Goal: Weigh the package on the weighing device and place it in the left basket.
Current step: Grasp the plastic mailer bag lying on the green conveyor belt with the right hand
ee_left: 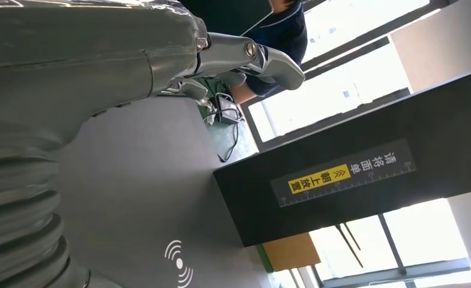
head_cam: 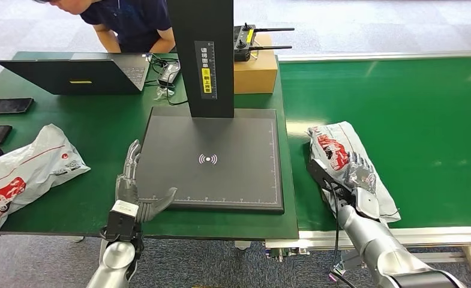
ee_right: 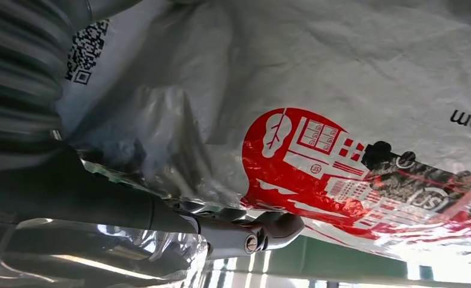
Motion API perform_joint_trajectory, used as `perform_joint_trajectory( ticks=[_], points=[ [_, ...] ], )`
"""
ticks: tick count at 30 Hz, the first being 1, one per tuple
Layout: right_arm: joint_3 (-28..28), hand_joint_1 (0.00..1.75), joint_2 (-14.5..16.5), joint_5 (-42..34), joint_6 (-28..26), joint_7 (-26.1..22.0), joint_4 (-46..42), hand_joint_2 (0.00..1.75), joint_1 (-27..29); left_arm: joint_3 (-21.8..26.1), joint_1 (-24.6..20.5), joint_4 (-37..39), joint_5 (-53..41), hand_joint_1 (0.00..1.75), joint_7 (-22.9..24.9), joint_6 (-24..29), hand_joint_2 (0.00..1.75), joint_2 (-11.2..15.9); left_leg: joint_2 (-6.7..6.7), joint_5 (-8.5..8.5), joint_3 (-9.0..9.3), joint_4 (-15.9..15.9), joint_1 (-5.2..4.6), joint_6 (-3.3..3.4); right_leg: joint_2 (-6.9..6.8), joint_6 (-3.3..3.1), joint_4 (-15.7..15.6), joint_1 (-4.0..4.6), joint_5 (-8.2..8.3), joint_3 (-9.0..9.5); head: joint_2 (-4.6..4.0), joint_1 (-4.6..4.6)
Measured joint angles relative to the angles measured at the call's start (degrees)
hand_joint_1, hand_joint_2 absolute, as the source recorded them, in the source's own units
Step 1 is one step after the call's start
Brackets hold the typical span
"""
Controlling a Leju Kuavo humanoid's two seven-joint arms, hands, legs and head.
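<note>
Right hand (head_cam: 357,174) lies on the package (head_cam: 341,150) on the green belt (head_cam: 413,108), grasp unclear; left hand (head_cam: 138,191) spread at the scale (head_cam: 221,174). Secure crumpled film before lifting across

Black post (ee_left: 365,180): a yellow sticker (ee_left: 318,179) with the Chinese words 朝上放置, and grey Chinese words beside it.
Scale plate (head_cam: 215,157): a white wave sign (head_cam: 207,159).
Bag (ee_right: 341,120): letters "com" (ee_right: 470,119), a QR code (ee_right: 86,52).
</note>
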Motion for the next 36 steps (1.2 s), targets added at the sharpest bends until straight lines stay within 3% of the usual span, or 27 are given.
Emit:
perform_joint_trajectory(
  ticks=[4,9,10,14,16,19,23,31,36],
  points=[
    [1.0,0.00,0.0,3.7,-0.7,4.2,0.6,1.75,0.0,0.4,-0.1,0.0,-0.4,0.00,0.0,-0.4,1.75,-0.3,0.00,0.00,0.01,0.0,0.00,0.00,0.00,0.00,0.0,0.00,0.00,0.00,0.00,0.00],
    [1.5,0.00,0.0,4.7,0.0,5.2,1.1,1.75,0.0,0.6,-0.2,0.0,-0.4,0.00,0.0,-0.6,1.75,-0.5,0.00,0.00,0.03,0.0,0.00,0.00,0.00,0.00,0.0,0.00,0.00,0.02,0.00,0.01],
    [1.5,0.14,0.0,4.8,0.4,5.2,1.2,1.75,-0.1,0.7,-0.2,0.0,-0.4,0.00,0.0,-0.6,1.75,-0.6,0.00,0.00,0.03,0.0,0.00,0.00,0.00,0.00,0.0,0.00,0.00,0.03,0.00,0.01],
    [1.6,1.40,0.0,4.8,2.1,4.7,1.4,1.75,-0.3,0.8,-0.2,0.0,-0.3,0.00,0.0,-0.6,1.75,-0.6,0.00,0.00,0.05,0.0,0.00,0.00,0.00,0.00,0.0,0.00,0.00,0.05,0.00,0.00],
    [1.6,1.59,0.0,4.8,2.6,4.3,1.6,1.75,-0.3,0.9,-0.3,0.0,-0.3,0.00,0.0,-0.6,1.75,-0.6,0.00,0.00,0.05,0.0,0.00,0.00,0.00,0.00,0.0,0.00,0.00,0.05,0.00,0.01],
    [1.6,1.64,0.0,4.9,2.8,3.9,1.8,1.75,-0.3,1.0,-0.3,0.0,-0.3,0.00,0.0,-0.6,1.75,-0.6,0.00,0.00,0.05,0.0,0.00,0.00,0.00,0.00,0.0,0.00,0.00,0.06,0.00,0.01],
    [1.6,1.57,0.0,4.9,2.7,3.1,1.9,1.75,-0.5,1.0,-0.3,0.0,-0.2,0.00,0.0,-0.4,1.75,-0.6,0.00,0.00,0.06,0.0,0.00,0.00,0.00,0.00,0.0,0.00,0.00,0.06,0.00,0.00],
    [1.4,1.69,0.1,5.3,0.8,0.6,2.0,1.75,-0.9,1.1,-0.2,0.0,0.1,0.00,0.0,0.3,1.75,-0.6,0.00,0.00,0.06,0.0,0.00,0.00,0.00,0.00,0.0,0.00,0.00,0.07,0.00,0.00],
    [1.0,1.63,0.5,5.6,-1.6,-0.4,2.0,1.75,-0.9,1.3,-0.1,0.0,-0.2,0.00,0.0,0.4,1.75,-0.6,0.00,0.00,0.04,0.0,0.00,0.00,0.00,0.00,0.0,0.00,0.00,0.05,0.00,0.00]
  ],
)
